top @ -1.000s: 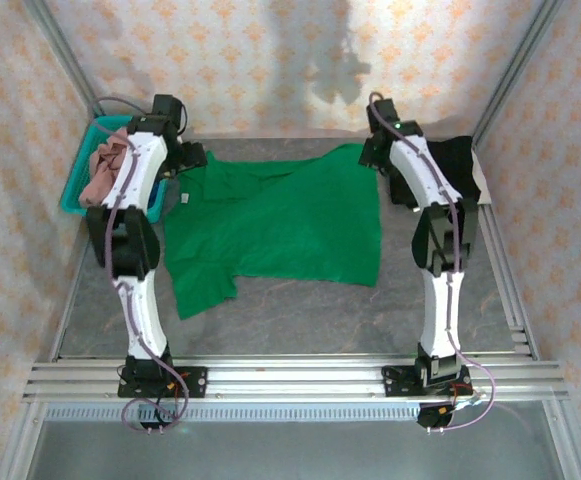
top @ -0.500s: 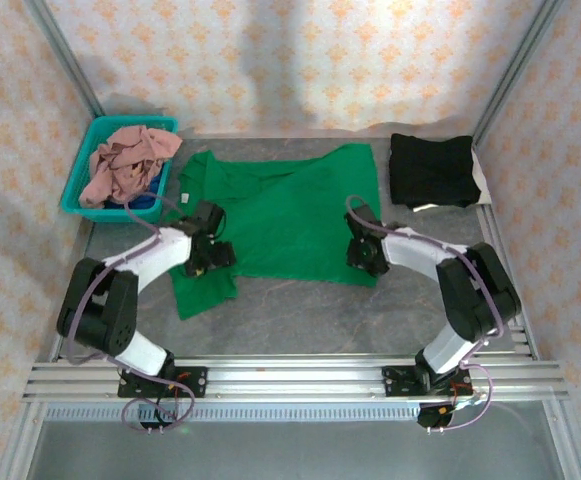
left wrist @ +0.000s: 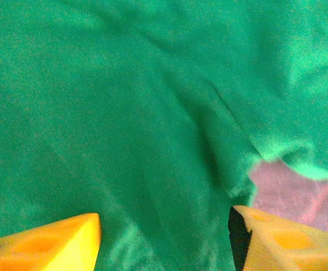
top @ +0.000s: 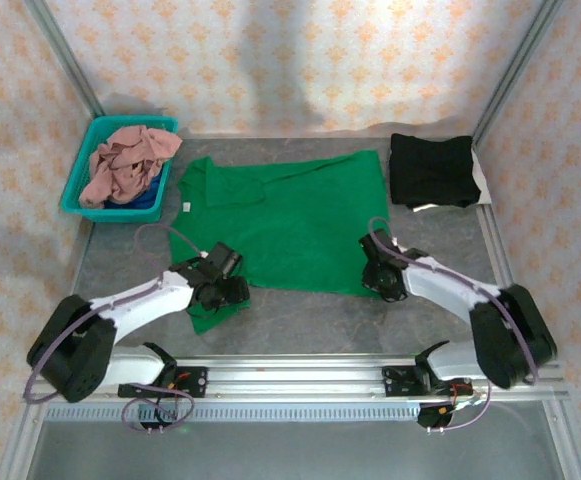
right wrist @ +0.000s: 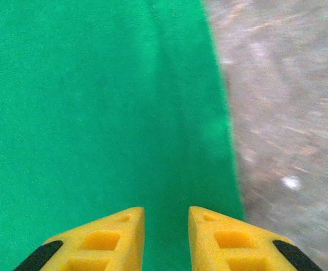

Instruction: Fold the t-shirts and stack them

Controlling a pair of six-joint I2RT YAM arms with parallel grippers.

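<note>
The bright green t-shirt [top: 290, 215] lies spread flat across the middle of the table. My left gripper [top: 226, 284] hangs low over its near left part by the sleeve, and in the wrist view it [left wrist: 164, 240] stands wide open, with green cloth [left wrist: 141, 113] across the gap. My right gripper [top: 379, 276] is low over the shirt's near right corner. It [right wrist: 166, 237] is open by a narrow gap above flat cloth [right wrist: 96, 101], just inside the shirt's side edge. A folded black t-shirt [top: 432, 170] lies at the back right. A dusty pink t-shirt [top: 125, 162] is heaped on blue cloth [top: 148, 201] in the basket.
The teal plastic basket [top: 74, 195] stands at the back left corner. Bare grey tabletop [top: 310, 320] runs between the green shirt's near edge and the metal rails. Patterned walls close in the back and both sides.
Both arms swung from the far side of the table down to the near edge of the green shirt. The shirt still lies much as it did before.
</note>
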